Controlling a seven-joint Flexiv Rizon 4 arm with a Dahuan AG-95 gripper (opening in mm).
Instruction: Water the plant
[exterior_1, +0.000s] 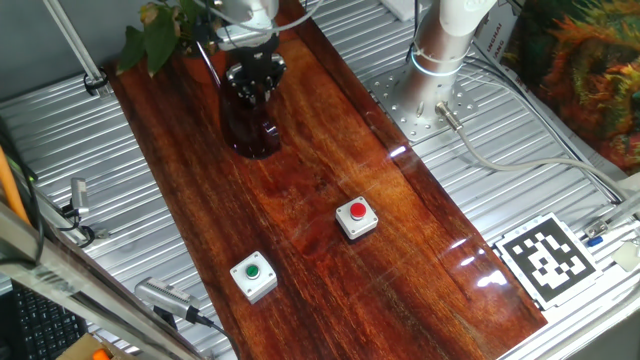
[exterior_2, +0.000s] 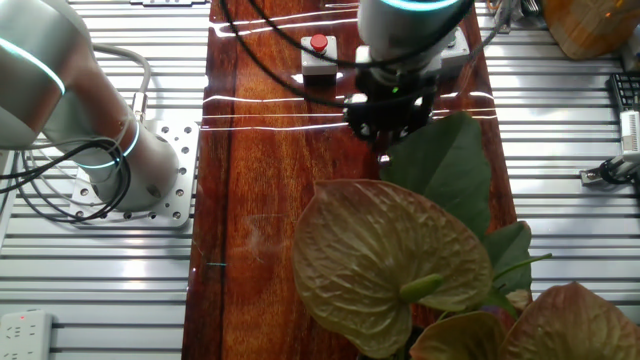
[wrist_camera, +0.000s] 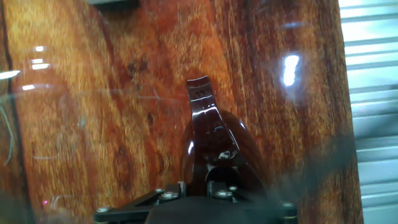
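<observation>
plant (exterior_2: 400, 260) | leaves face up | hand (exterior_1: 254, 92) over dark red vessel (exterior_1: 250, 130)

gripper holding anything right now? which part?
Looks like the gripper is holding nothing, just over the dark red vessel's top, vessel standing on the wooden board.

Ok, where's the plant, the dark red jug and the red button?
plant (exterior_2: 390, 265), the other fixed view, on its biggest yellowish leaf.
dark red jug (exterior_1: 250, 128), one fixed view, on its body below the gripper.
red button (exterior_1: 357, 211), one fixed view, on its red cap.
</observation>
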